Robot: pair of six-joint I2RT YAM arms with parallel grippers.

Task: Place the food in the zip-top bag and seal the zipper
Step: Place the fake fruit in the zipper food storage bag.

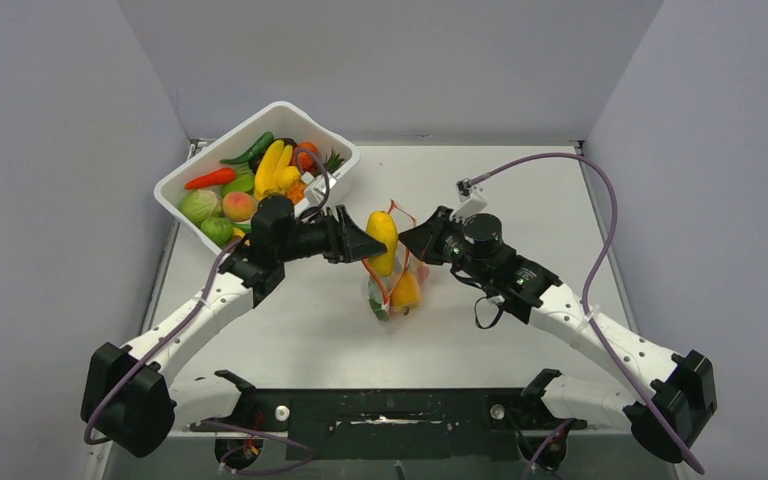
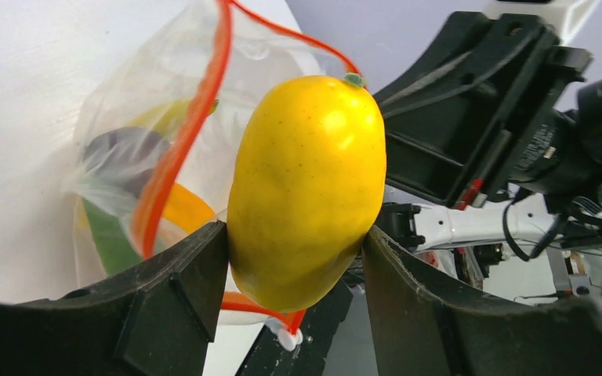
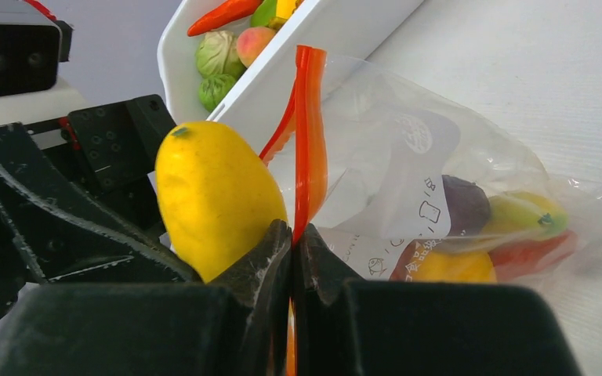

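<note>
The left fingers (image 2: pixel 174 291) grasp a yellow fruit (image 2: pixel 306 188) between them, right at the mouth of the bag (image 2: pixel 125 117). The right fingers (image 3: pixel 255 274) are clenched on its red strip (image 3: pixel 307 141). Beyond them the bag, perhaps resting on the counter (image 1: pixel 290 330), holds a purple piece (image 3: pixel 464 205).

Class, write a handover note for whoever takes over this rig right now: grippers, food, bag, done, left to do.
Left gripper: shut on a yellow fruit, at the zip-top bag's mouth.
Right gripper: shut on the zipper, mouth open.
Done: several food pieces lie in the bag.
Left: drop this fruit in, move the remaining food from the white tub, seal the zipper.
</note>
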